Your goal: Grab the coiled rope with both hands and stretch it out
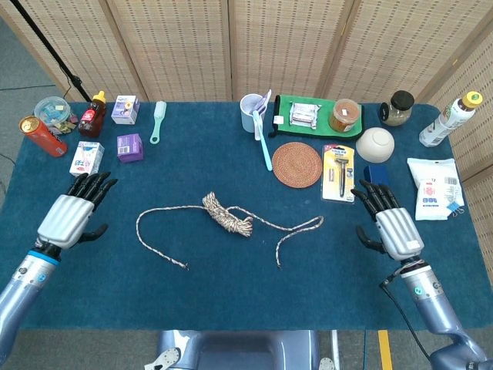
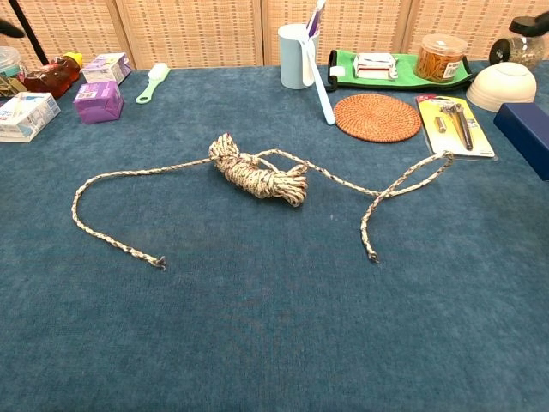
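Speckled beige braided rope (image 1: pixel 228 216), partly coiled into a knotted bundle, lying mid-table on dark blue felt tabletop (image 1: pixel 231 285). Two loose tails out from bundle: left one looping round w/ frayed end on cloth toward front, right one running out, doubling back, end also on cloth. Nothing touching rope.

Left hand (image 1: pixel 72 215) silver-backed w/ black fingers, spread wide, holding nothing, over left part of table, well apart from rope's left loop. Right hand (image 1: pixel 390 222) likewise spread, empty, near right side of table, apart from rope's right bend. Chest view: hands barely in frame, only dark tips at top corners, prob. fingertips.

Back left: red drinks can (image 1: pixel 42 136), brown squeeze bottle w/ yellow cap (image 1: pixel 92 114), white-blue carton (image 1: pixel 86 158), small purple box (image 1: pixel 129 146), second pale purple box (image 1: pixel 125 109), mint-green brush (image 1: pixel 158 120).

Back centre: pale blue cup (image 1: pixel 251 112) w/ toothbrushes, light blue toothbrush (image 1: pixel 262 139) leaning against it, round woven rattan coaster (image 1: pixel 296 164), green tray (image 1: pixel 282 110) w/ white packet and orange-filled jar.

Right: razor on yellow card (image 1: pixel 338 172) just beside coaster, upturned white bowl (image 1: pixel 374 143), navy blue box (image 1: pixel 378 190) just behind right hand, dark-lidded glass jar (image 1: pixel 398 107), white tissue pack (image 1: pixel 434 187), white bottle w/ yellow cap (image 1: pixel 447 119).
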{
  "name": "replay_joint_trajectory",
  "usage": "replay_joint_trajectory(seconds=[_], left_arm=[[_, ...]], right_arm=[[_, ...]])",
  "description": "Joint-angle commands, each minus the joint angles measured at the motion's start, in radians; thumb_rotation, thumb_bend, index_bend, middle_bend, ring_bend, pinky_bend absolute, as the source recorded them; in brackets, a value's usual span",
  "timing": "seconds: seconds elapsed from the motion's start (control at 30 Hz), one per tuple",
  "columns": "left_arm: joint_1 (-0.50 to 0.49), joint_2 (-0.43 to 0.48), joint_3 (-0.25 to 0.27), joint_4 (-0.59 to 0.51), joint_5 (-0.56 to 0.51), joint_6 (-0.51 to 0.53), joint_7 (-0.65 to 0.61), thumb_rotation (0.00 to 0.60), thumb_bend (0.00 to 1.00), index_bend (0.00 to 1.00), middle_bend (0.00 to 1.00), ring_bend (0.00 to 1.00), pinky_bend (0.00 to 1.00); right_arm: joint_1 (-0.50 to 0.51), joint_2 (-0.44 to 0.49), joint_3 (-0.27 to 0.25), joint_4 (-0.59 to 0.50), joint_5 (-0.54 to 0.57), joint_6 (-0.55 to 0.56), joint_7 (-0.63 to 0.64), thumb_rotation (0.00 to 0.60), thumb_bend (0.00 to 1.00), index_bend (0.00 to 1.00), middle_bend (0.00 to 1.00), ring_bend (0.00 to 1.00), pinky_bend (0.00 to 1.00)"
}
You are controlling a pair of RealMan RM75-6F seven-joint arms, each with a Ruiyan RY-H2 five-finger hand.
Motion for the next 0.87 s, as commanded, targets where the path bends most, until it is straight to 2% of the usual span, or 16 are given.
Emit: replay_joint_trajectory(seconds=[0.03, 0.2, 0.33, 0.43, 0.63, 0.87], left_arm=[[0.049, 0.011, 0.027, -0.001, 0.005, 0.051, -0.004, 0.6, 0.27, 0.0, 0.0, 0.0, 0.0], [0.117, 0.015, 0.06, 0.009, 0.025, 0.122, -0.023, 0.6, 0.27, 0.0, 0.0, 0.0, 0.0], [0.23, 0.018, 0.104, 0.027, 0.063, 0.257, -0.056, 0.6, 0.27, 0.0, 0.0, 0.0, 0.0], [0.274, -0.001, 0.121, 0.046, 0.085, 0.304, -0.046, 0.6, 0.27, 0.0, 0.0, 0.0, 0.0], [0.325, -0.019, 0.14, 0.049, 0.124, 0.353, -0.055, 0.6, 0.27, 0.0, 0.0, 0.0, 0.0], [0.347, -0.027, 0.145, 0.04, 0.147, 0.357, -0.043, 0.6, 0.27, 0.0, 0.0, 0.0, 0.0]], right_arm=[[-0.029, 0.018, -0.015, -0.005, 0.007, 0.022, -0.035, 0.6, 0.48, 0.14, 0.05, 0.0, 0.0], [-0.076, 0.029, -0.033, -0.016, 0.012, 0.06, -0.068, 0.6, 0.48, 0.17, 0.08, 0.0, 0.0], [-0.163, 0.039, -0.064, -0.034, 0.008, 0.154, -0.106, 0.6, 0.48, 0.19, 0.09, 0.0, 0.0], [-0.2, 0.033, -0.071, -0.041, 0.005, 0.197, -0.128, 0.6, 0.48, 0.21, 0.1, 0.0, 0.0], [-0.255, 0.031, -0.074, -0.056, -0.012, 0.263, -0.151, 0.6, 0.48, 0.22, 0.12, 0.01, 0.0], [-0.286, 0.043, -0.07, -0.077, -0.025, 0.29, -0.178, 0.6, 0.48, 0.23, 0.13, 0.01, 0.0]])
